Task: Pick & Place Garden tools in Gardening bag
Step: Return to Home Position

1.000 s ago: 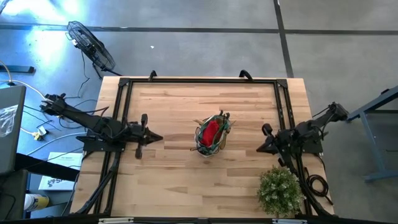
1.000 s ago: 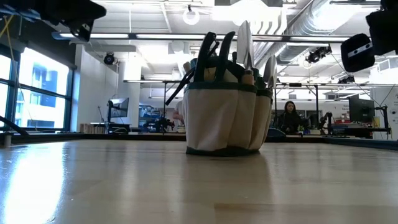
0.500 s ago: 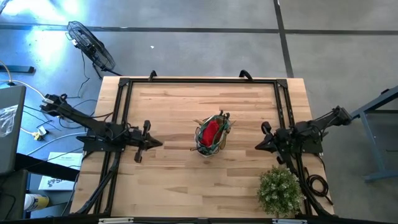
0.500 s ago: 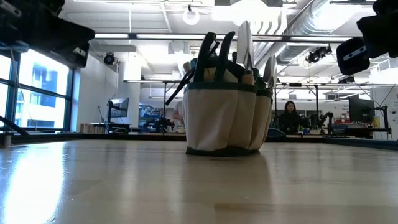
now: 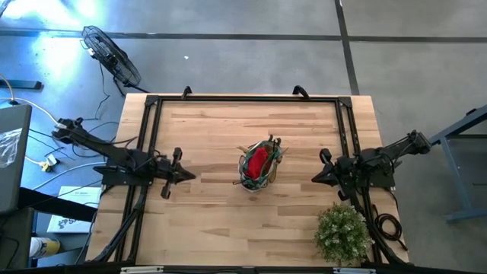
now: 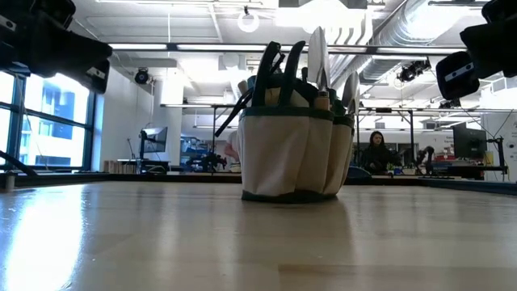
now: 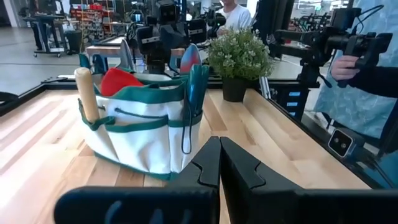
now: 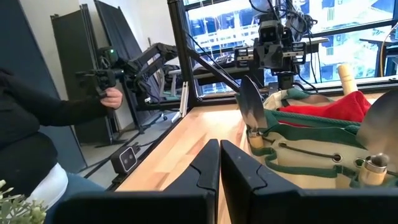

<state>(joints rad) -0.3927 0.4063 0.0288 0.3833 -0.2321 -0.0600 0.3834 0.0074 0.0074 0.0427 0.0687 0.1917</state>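
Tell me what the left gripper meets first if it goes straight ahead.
Probably the bag: nothing shows between it and the left gripper, though it may only clip the edge.

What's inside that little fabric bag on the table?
Poking from the cream fabric bag: a red fabric piece, a pale wooden handle, silver trowel blades. Its walls hide the rest.
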